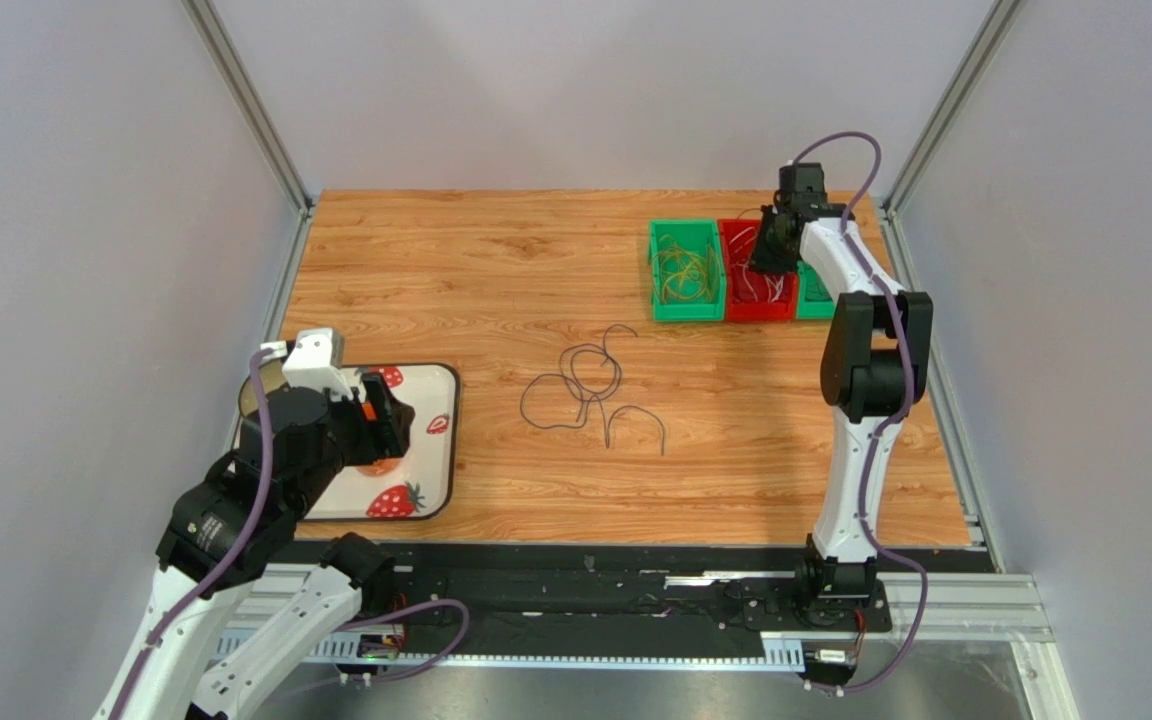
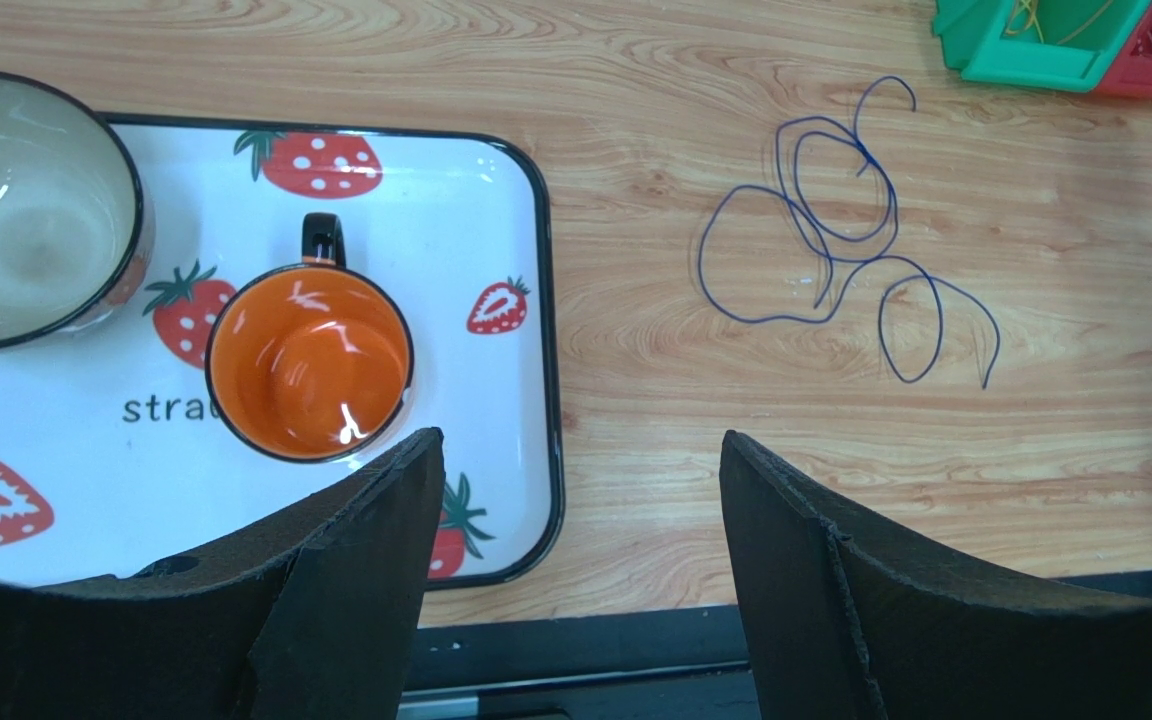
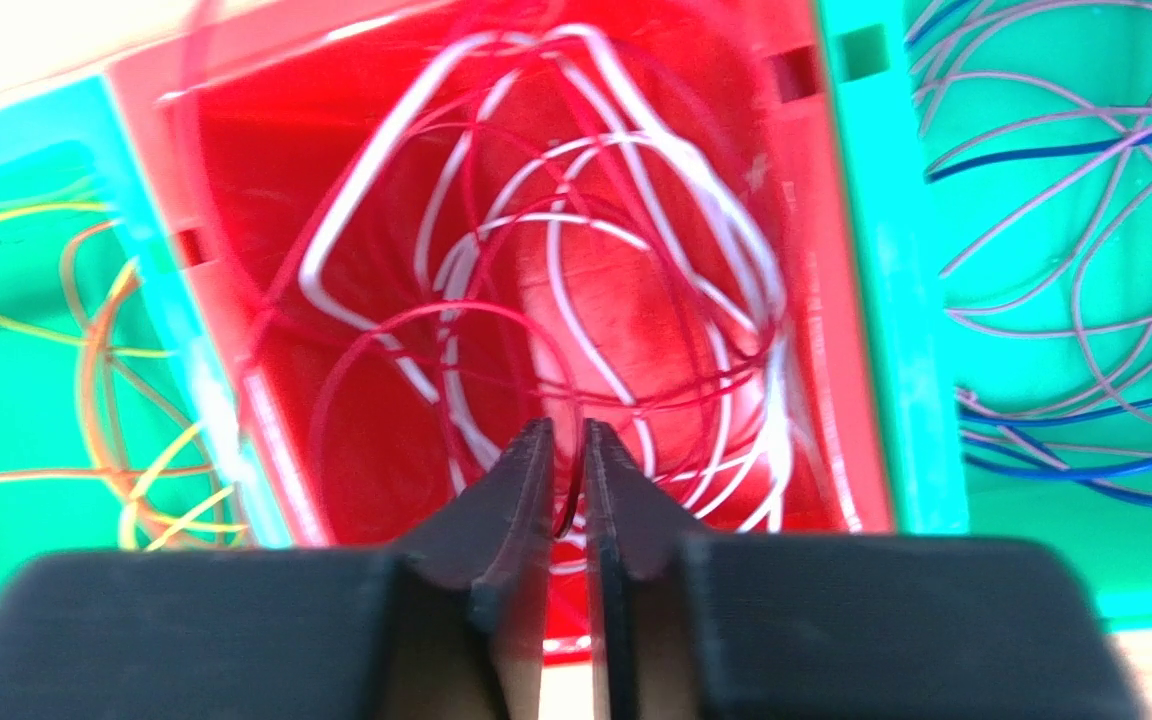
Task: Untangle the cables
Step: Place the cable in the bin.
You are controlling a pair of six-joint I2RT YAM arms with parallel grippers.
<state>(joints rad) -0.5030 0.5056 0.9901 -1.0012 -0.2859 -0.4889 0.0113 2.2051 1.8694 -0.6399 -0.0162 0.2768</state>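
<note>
A loose tangle of dark cables (image 1: pixel 593 387) lies on the wooden table; in the left wrist view these dark cables (image 2: pixel 838 225) show as bluish loops. More cables sit in bins: white and red cables (image 3: pixel 597 255) in the red bin (image 3: pixel 259 435), yellow cables (image 3: pixel 102 375) and purple and blue cables (image 3: pixel 1078 195) in the green bins beside it. My right gripper (image 3: pixel 567 435) hangs over the red bin (image 1: pixel 755 278), its jaws a narrow gap apart with a red strand lying loose in the gap. My left gripper (image 2: pixel 582 443) stands wide open and holds nothing, near the tray's right edge.
A strawberry-print tray (image 2: pixel 537 300) at the left carries an orange mug (image 2: pixel 312 360) and a pale bowl (image 2: pixel 26 210). Green bins (image 1: pixel 684 270) flank the red one at the back right. The table's front edge and black rail run just below my left fingers.
</note>
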